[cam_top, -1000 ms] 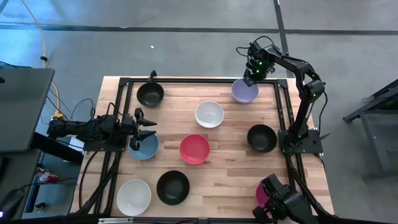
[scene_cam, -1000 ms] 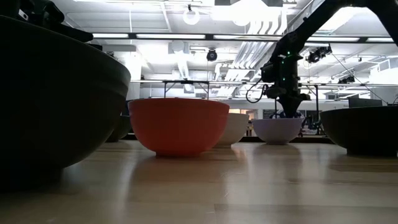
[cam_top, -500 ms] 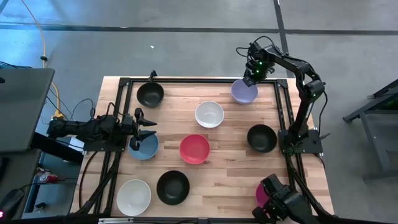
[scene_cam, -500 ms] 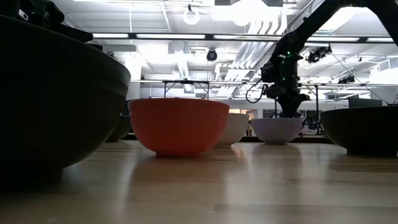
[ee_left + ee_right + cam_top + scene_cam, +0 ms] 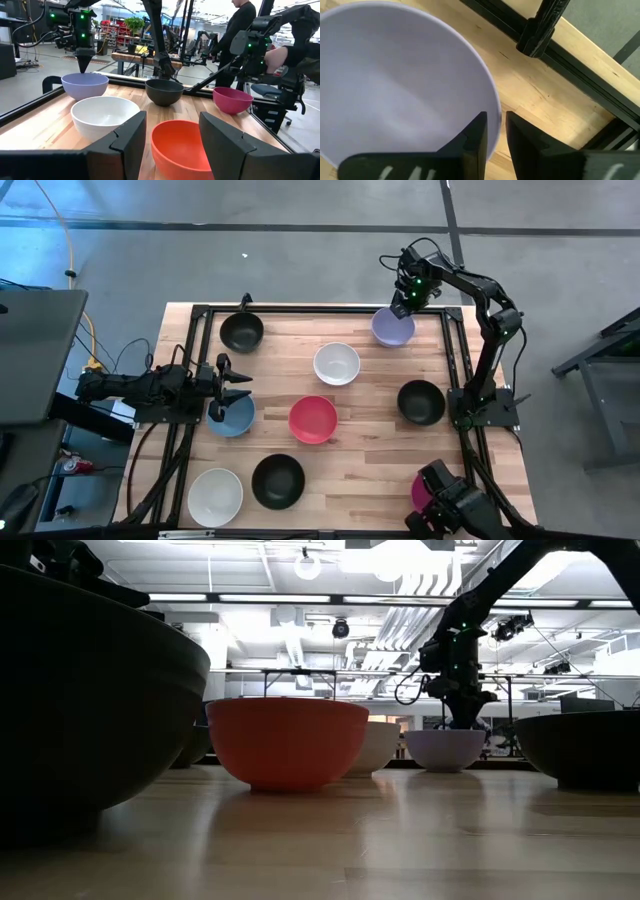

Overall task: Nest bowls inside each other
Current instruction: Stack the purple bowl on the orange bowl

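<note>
The smooth round lavender bowl (image 5: 395,80) was straddled at its rim by the right pincer (image 5: 494,131), fingers parted, not clamped; closing was needed next.

A wooden table (image 5: 360,450) carries nine bowls, all apart: lavender (image 5: 393,327), white (image 5: 336,363), black (image 5: 241,332), black (image 5: 420,401), red (image 5: 313,419), blue (image 5: 233,416), black (image 5: 277,480), white (image 5: 215,496), magenta (image 5: 422,489).

floor: grey concrete (image 5: 300,270) | ceiling: white ducts, bright lamps (image 5: 307,565) | person standing (image 5: 239,25) | table: wood (image 5: 370,450)
</note>
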Robot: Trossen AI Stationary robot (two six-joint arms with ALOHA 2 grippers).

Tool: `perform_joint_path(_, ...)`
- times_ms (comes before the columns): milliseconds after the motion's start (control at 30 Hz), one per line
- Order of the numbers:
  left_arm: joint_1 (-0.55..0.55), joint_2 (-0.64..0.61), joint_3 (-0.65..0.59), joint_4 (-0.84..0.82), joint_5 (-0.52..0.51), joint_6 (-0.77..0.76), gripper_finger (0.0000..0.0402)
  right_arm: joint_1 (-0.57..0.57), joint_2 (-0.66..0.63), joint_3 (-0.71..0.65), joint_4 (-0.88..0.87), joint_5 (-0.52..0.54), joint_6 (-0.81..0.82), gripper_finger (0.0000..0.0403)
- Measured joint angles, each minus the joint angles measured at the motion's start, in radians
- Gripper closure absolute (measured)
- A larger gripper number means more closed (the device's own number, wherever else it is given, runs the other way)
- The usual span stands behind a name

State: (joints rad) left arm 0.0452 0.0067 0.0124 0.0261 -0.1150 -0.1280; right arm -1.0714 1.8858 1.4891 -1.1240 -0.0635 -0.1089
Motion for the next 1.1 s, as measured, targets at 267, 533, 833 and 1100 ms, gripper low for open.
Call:
perform_joint_path(267,0.0,0.0,0.0,0.0,0.0,0.0,0.0229,0.0,0.0,0.0,0.0,0.0,0.0,0.0343)
perform_joint_path(533,0.0,0.0,0.0,0.0,0.0,0.0,0.0229,0.0,0.0,0.0,-0.007,0.0,0.0,0.0343)
perform_joint_path(833,0.0,0.0,0.0,0.0,0.0,0.0,0.0229,0.0,0.0,0.0,-0.021,0.0,0.005,0.0343)
perform_joint_path(1100,0.0,0.0,0.0,0.0,0.0,0.0,0.0229,0.0,0.0,0.0,-0.039,0.0,0.008,0.0343)
